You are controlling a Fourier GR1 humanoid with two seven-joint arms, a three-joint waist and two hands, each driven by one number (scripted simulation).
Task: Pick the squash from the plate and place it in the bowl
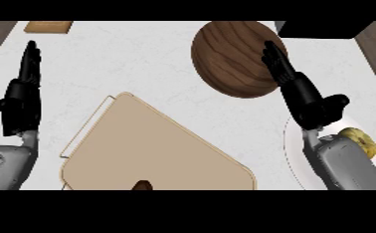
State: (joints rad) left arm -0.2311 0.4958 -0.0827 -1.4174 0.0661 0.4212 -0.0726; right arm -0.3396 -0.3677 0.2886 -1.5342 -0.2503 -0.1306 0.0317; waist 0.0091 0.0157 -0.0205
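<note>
White counter [147,62]: squash [361,140] on the near-right plate [292,142] looks stiff, bumpy (likely light); grasp its middle. Right hand [305,100] has straight fingers.

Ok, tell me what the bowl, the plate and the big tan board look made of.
Bowl: looks like dark wood, with curved grain bands and a matte surface. Plate: plain white and smooth, possibly ceramic; only its left rim shows beside the right forearm. Tan board: uniform beige with a pale rim, no visible grain, so plastic or light wood; the look leaves it open.
</note>
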